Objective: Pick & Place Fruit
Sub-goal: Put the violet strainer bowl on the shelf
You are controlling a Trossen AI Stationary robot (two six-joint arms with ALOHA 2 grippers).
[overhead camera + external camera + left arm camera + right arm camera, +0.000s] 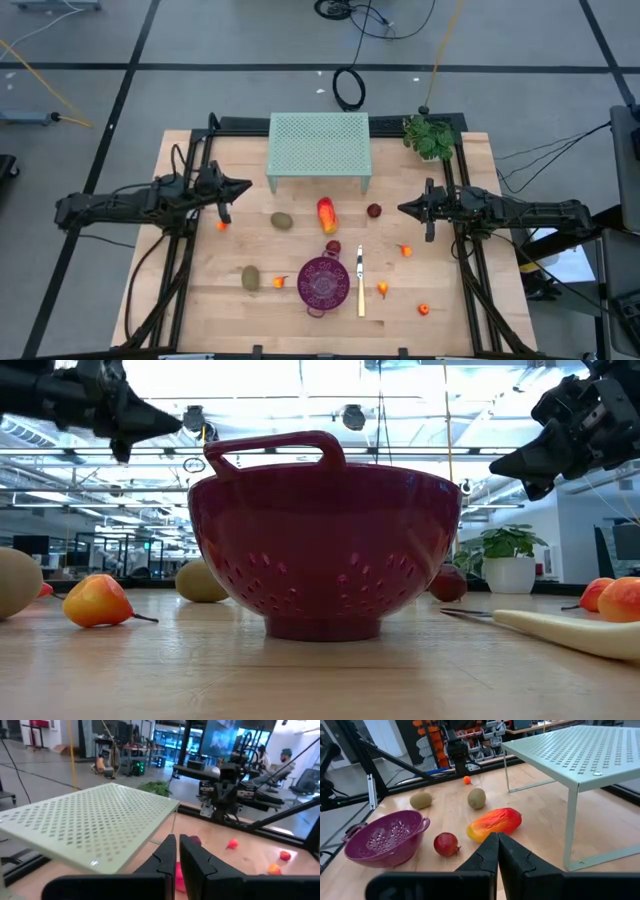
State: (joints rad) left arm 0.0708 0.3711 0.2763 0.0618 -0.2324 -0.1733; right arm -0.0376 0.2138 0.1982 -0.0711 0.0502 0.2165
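The colander (322, 283) sits near the table's (200, 310) near edge, at the middle. Just right of it lies the knife (360, 283). Far of the colander stands the perforated shelf (319, 150), with the plant (430, 136) to its right. Between shelf and colander lie the oblong fruit (327, 214), one oval fruit (282, 220) left of it, and a ball fruit (374, 211) right of it. A second oval fruit (250, 277) lies left of the colander.
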